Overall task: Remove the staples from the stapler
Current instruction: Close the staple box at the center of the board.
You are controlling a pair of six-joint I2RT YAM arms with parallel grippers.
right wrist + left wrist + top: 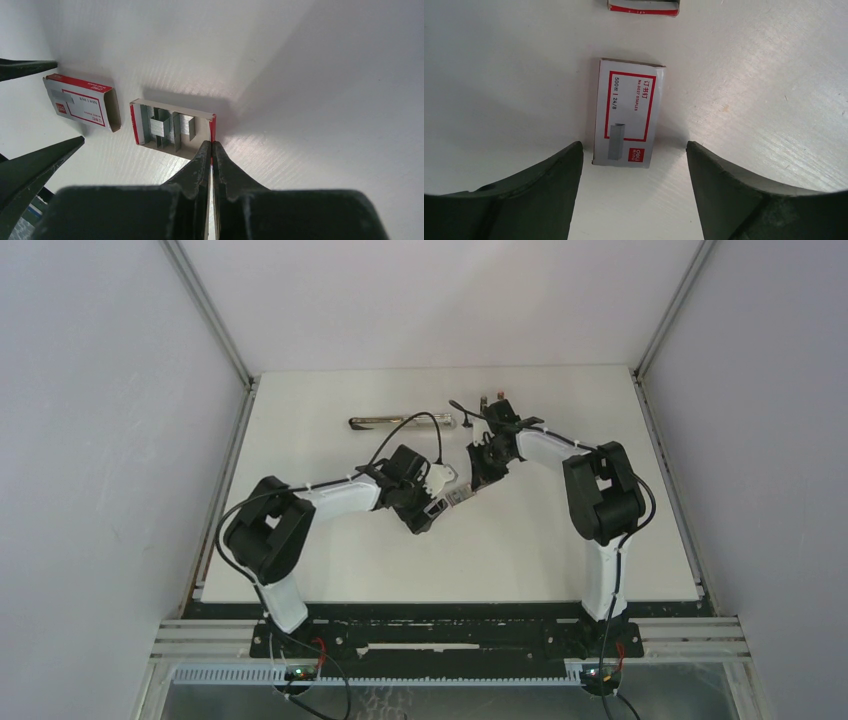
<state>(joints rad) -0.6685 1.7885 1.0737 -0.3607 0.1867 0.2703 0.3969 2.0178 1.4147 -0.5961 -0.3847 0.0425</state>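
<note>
Right gripper (211, 146) pressing its fingers together at the open staple tray (134, 122) – left gripper (634, 146) hanging spread over the box sleeve (626, 117).
Only the right wrist view is showing the staples (167, 127): they are lying as grey strips inside the tray, some standing on edge. The closed fingertips are touching the tray's red end wall – I cannot tell whether they are pinching it. The sleeve is lying just beside the tray's other end, apart from it. The left wrist view is catching only a red edge of the tray beyond the sleeve, which is sitting between the wide-apart fingers. Only the top view is showing the stapler (400, 422), lying on the table (520, 550) well apart from the tray, on its far side.
</note>
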